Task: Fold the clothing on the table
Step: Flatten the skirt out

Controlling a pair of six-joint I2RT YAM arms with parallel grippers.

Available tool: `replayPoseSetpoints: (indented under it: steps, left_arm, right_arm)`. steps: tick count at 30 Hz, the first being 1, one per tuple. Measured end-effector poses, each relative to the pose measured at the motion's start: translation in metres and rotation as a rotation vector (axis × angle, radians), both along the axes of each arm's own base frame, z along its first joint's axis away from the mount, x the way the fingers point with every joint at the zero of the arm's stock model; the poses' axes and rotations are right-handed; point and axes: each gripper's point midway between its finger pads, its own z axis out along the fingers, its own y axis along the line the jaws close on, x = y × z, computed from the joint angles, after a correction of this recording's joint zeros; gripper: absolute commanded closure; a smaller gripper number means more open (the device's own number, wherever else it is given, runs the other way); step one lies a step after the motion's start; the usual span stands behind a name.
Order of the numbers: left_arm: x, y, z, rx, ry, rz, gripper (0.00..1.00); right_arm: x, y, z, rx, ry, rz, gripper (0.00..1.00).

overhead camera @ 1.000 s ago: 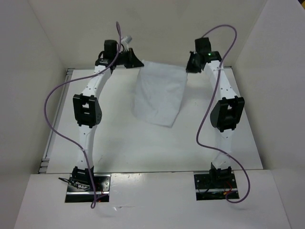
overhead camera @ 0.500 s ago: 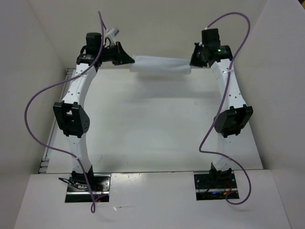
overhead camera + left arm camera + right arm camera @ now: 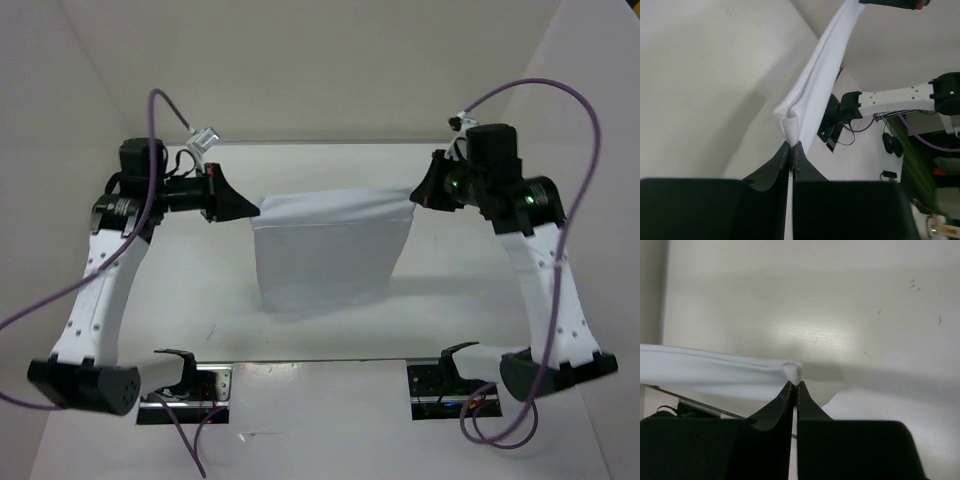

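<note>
**A:** so where's the clothing [image 3: 330, 250] at right now?

**B:** It's up in the air, strung between the two arms like a towel on a line. The left pincer [image 3: 250, 208] has one top corner and the right pincer [image 3: 415, 197] has the other. The top edge runs nearly straight between them, and the rest hangs down as one flat white panel that gets a bit narrower toward the bottom.

**A:** are they actually gripping it, or is it just draped over?

**B:** Gripping, for sure. On the left wrist cam the black jaws are pressed together with a little bunched nub of fabric poking out at the tips, and the cloth stretches away toward the other arm. The right wrist cam shows the same thing: jaws squeezed tight on a small fold at the corner, with the edge running off to the left of that view.

**A:** is the bottom touching the tabletop [image 3: 460, 300]?

**B:** Honestly can't tell from overhead. There's a soft shadow on the tabletop right under the lower edge, but I can't make out whether the fabric reaches it.

**A:** and the arms?

**B:** Both are raised high with the wrists turned inward to face each other across the cloth. There are white walls [image 3: 350, 70] all around.
</note>
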Motion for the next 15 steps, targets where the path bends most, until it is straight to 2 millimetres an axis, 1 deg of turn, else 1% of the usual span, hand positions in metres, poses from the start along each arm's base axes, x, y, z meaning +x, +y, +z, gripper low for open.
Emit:
replayPoseSetpoints:
  steps: [2, 3, 4, 5, 6, 7, 8, 9, 10, 11, 12, 13, 14, 15]
  left_arm:
    - [-0.018, 0.000, 0.029, -0.020, -0.105, -0.018, 0.96]
    - [-0.021, 0.000, 0.038, -0.024, -0.136, -0.019, 0.96]
    - [-0.019, 0.000, 0.041, -0.025, -0.153, -0.016, 0.96]
    - [-0.009, 0.000, 0.038, -0.019, -0.150, -0.005, 0.96]
    - [0.004, 0.001, 0.028, -0.010, -0.121, 0.007, 0.95]
    - [0.023, 0.001, 0.013, 0.001, -0.079, 0.022, 0.95]
    - [0.049, 0.002, -0.013, 0.021, -0.015, 0.045, 0.95]
    - [0.070, 0.004, -0.036, 0.041, 0.038, 0.068, 0.93]
    - [0.094, 0.007, -0.070, 0.069, 0.114, 0.098, 0.91]
    - [0.113, 0.010, -0.105, 0.097, 0.195, 0.121, 0.90]
    - [0.127, 0.013, -0.138, 0.121, 0.270, 0.140, 0.89]
    - [0.136, 0.015, -0.169, 0.143, 0.339, 0.154, 0.89]
    - [0.142, 0.017, -0.195, 0.161, 0.398, 0.163, 0.87]
    - [0.147, 0.018, -0.215, 0.172, 0.448, 0.168, 0.86]
  right_arm:
    - [-0.017, -0.001, 0.023, 0.030, -0.072, 0.014, 0.97]
    - [-0.021, -0.001, 0.031, 0.040, -0.097, 0.024, 0.97]
    - [-0.021, 0.000, 0.036, 0.045, -0.112, 0.031, 0.97]
    - [-0.014, 0.002, 0.033, 0.042, -0.108, 0.036, 0.97]
    - [-0.006, 0.005, 0.026, 0.035, -0.088, 0.039, 0.97]
    - [0.008, 0.008, 0.014, 0.024, -0.054, 0.040, 0.97]
    - [0.027, 0.012, -0.005, 0.011, -0.008, 0.041, 0.97]
    - [0.043, 0.014, -0.021, 0.000, 0.026, 0.039, 0.97]
    - [0.062, 0.018, -0.043, -0.013, 0.068, 0.041, 0.97]
    - [0.080, 0.020, -0.069, -0.025, 0.120, 0.040, 0.97]
    - [0.095, 0.022, -0.096, -0.038, 0.176, 0.039, 0.97]
    - [0.107, 0.023, -0.122, -0.048, 0.230, 0.038, 0.97]
    - [0.115, 0.024, -0.146, -0.056, 0.278, 0.038, 0.97]
    - [0.122, 0.024, -0.170, -0.064, 0.329, 0.036, 0.97]
